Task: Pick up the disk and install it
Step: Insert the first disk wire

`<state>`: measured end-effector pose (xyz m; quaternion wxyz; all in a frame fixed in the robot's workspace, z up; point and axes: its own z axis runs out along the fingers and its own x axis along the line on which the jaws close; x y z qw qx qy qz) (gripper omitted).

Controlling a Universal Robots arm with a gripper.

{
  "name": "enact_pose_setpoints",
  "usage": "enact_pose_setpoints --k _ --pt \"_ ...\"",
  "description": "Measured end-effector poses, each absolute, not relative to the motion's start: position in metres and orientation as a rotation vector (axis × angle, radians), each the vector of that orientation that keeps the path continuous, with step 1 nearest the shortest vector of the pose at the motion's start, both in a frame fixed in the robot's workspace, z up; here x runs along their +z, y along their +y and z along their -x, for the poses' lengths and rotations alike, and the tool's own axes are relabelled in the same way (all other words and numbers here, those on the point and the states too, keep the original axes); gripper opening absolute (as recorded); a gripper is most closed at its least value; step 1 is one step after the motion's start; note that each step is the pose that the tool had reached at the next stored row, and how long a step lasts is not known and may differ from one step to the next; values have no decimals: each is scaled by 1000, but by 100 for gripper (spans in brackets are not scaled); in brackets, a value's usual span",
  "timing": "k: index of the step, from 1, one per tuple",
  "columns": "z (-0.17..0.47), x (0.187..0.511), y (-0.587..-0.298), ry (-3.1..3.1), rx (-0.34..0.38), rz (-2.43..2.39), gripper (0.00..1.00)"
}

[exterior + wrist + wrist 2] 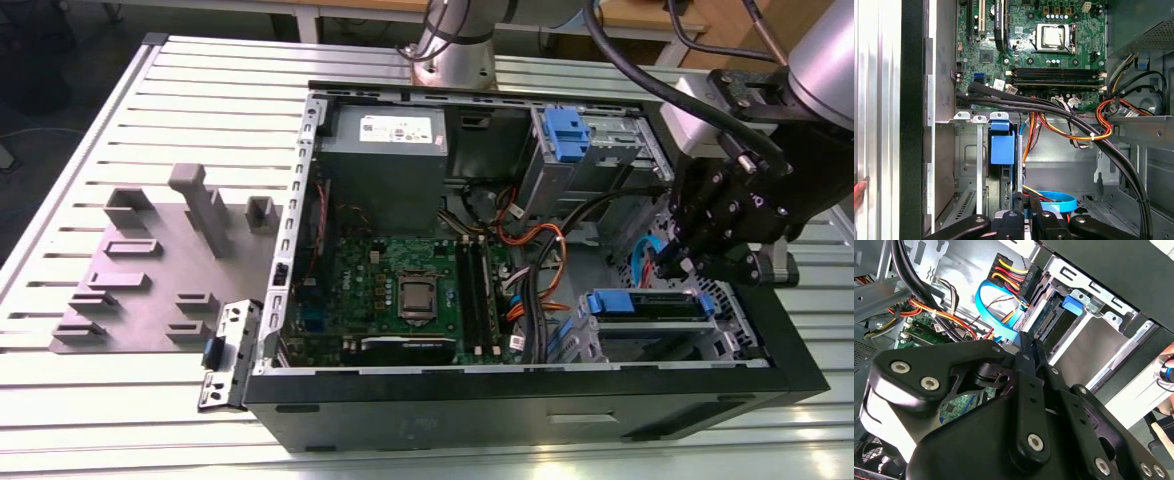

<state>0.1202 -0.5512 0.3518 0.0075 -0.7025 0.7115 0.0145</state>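
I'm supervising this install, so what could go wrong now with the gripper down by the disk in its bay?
The blue cable loops right beside the gripper, so it could snag or get pinched. The disk sits in the bay; a push off-line might jam it against the bay's metal walls. The black cables run along the bay's edge, and the arm might catch them.
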Motion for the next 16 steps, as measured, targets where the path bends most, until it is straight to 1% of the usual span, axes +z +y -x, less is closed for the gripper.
enact_pose_setpoints --k 16 --pt "-120 352 -558 2225 45 2196 16"
